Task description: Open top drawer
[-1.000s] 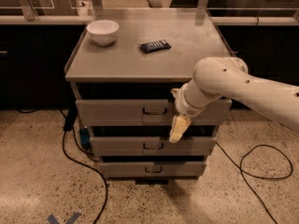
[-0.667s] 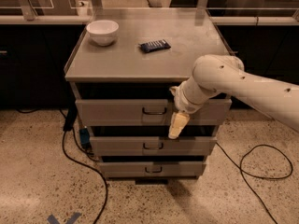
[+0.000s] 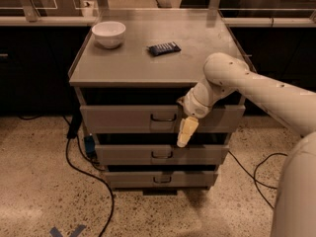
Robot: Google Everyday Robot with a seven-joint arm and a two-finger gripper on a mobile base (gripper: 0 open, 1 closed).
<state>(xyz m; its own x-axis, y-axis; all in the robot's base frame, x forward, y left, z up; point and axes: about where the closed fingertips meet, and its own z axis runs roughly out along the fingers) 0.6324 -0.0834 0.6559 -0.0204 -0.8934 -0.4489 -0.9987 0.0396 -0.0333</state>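
The top drawer (image 3: 123,118) is the widest grey front of the metal cabinet, with a small dark loop handle (image 3: 163,117) at its centre. A dark gap shows above its front. My gripper (image 3: 183,132) hangs point-down in front of the drawer front, just right of the handle, its cream tip reaching past the drawer's lower edge. My white arm comes in from the right, across the cabinet's right corner.
A white bowl (image 3: 108,33) and a dark packet (image 3: 164,48) lie on the cabinet top (image 3: 128,63). Two narrower drawers (image 3: 123,154) (image 3: 128,179) sit below. Black cables (image 3: 84,174) run on the floor left and right. Dark counters stand behind.
My gripper has shifted slightly left, closer to the top drawer's handle. The drawers, bowl and packet have not moved.
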